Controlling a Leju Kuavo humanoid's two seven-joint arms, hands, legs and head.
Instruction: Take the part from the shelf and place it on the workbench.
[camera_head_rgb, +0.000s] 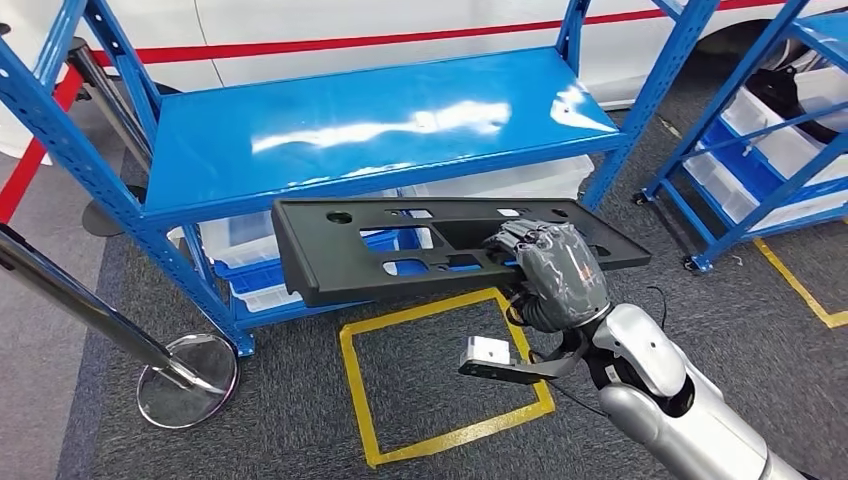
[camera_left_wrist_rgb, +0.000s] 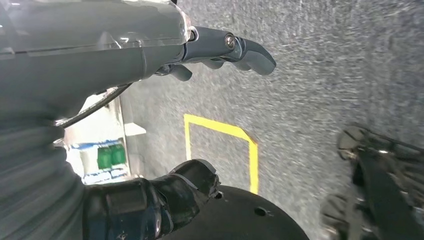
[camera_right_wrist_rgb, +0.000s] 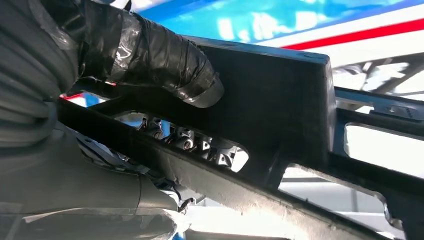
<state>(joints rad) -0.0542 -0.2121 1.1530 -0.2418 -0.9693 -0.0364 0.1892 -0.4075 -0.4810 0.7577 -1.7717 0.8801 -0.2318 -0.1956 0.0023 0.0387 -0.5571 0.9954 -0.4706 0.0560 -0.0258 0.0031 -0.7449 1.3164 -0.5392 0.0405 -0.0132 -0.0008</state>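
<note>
Silver forearm rises from five o'clock in the head view to the right hand (camera_head_rgb: 556, 272), which grasps the black part (camera_head_rgb: 400, 250) with fingers hooked through a slot near its right end. That part hangs level in the air in front of the blue shelf (camera_head_rgb: 330, 130), above the yellow floor square (camera_head_rgb: 350, 360). Left hand (camera_left_wrist_rgb: 220, 50) hangs over the floor, released and holding nothing. Judging by this, lifting is done; next comes carrying toward the workbench while keeping the long panel from tipping. No writing can be read.
</note>
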